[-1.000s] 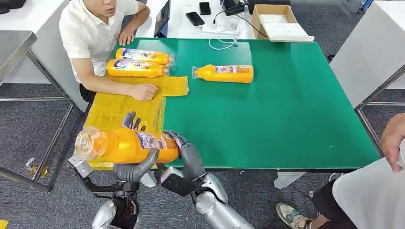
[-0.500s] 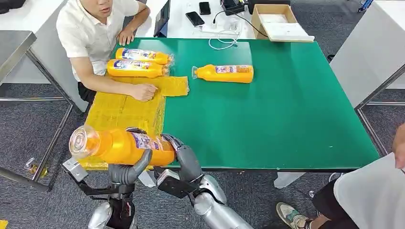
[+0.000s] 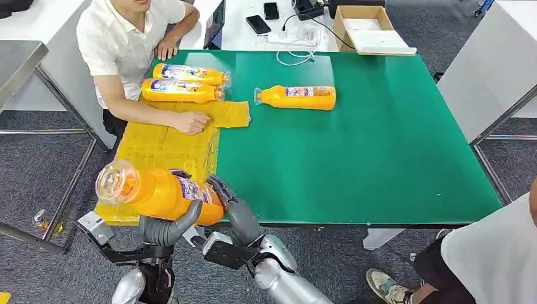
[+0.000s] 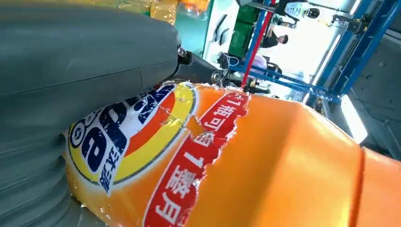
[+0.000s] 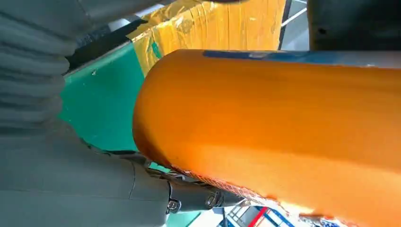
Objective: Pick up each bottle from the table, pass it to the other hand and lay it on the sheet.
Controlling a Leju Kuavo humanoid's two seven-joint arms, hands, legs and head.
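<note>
An orange bottle hangs in the air over the near left corner of the green table, its clear neck pointing left and tilted up. My left hand grips its middle from below, thumb wrapped round the front. My right hand is releasing the base end, fingers opening away from it. The yellow sheet lies just beyond, with two orange bottles at its far end. Another orange bottle lies on the bare table.
A seated person at the far left rests a hand on the sheet. Another person stands at the near right. Behind the table are phones, cables and a cardboard box. Metal table frames flank both sides.
The held bottle and both hands have shifted left and nearer to me, and the neck end has tipped upward. The person at the right has drawn back.
</note>
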